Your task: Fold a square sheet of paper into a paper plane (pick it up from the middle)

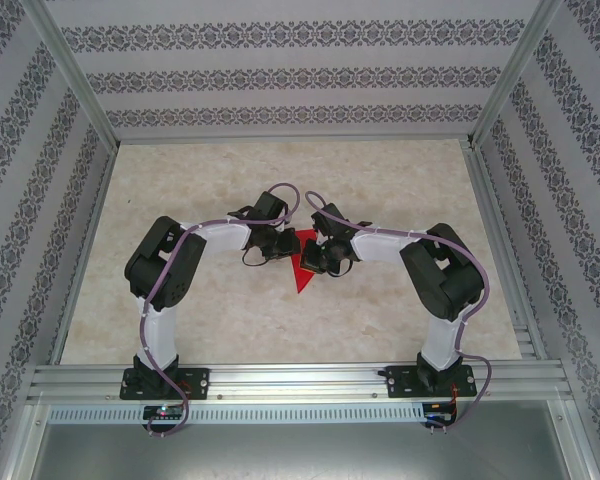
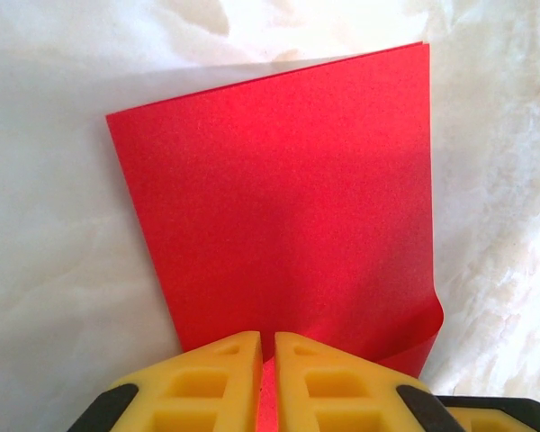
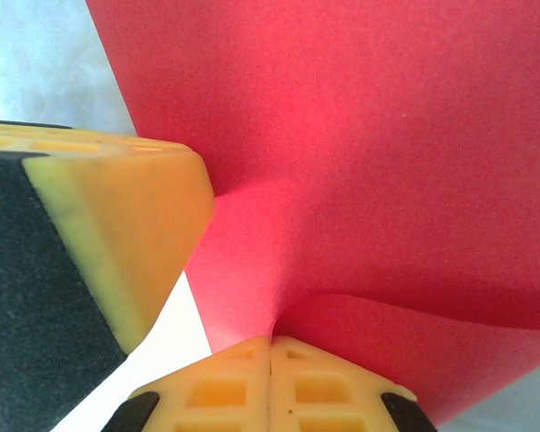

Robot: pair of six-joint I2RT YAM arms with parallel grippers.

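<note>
Left end effector point(image 2: 267, 346) slightly open over near edge of red paper sheet point(image 2: 279, 198); sheet spreads ahead of its tips, over pale bench point(image 2: 45, 270). Right end effector point(image 3: 270, 346) clamped on same sheet, paper bulging just beyond its tips; left arm's yellow finger point(image 3: 117, 225) close alongside. Grippers side by side, probably to pin layers while crease forms. Loose layer curls beside left tips: fold judged unfinished.

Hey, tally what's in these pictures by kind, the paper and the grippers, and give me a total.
Red paper sheet: 1
Grippers: 2, the left gripper and the right gripper
Total: 3
</note>
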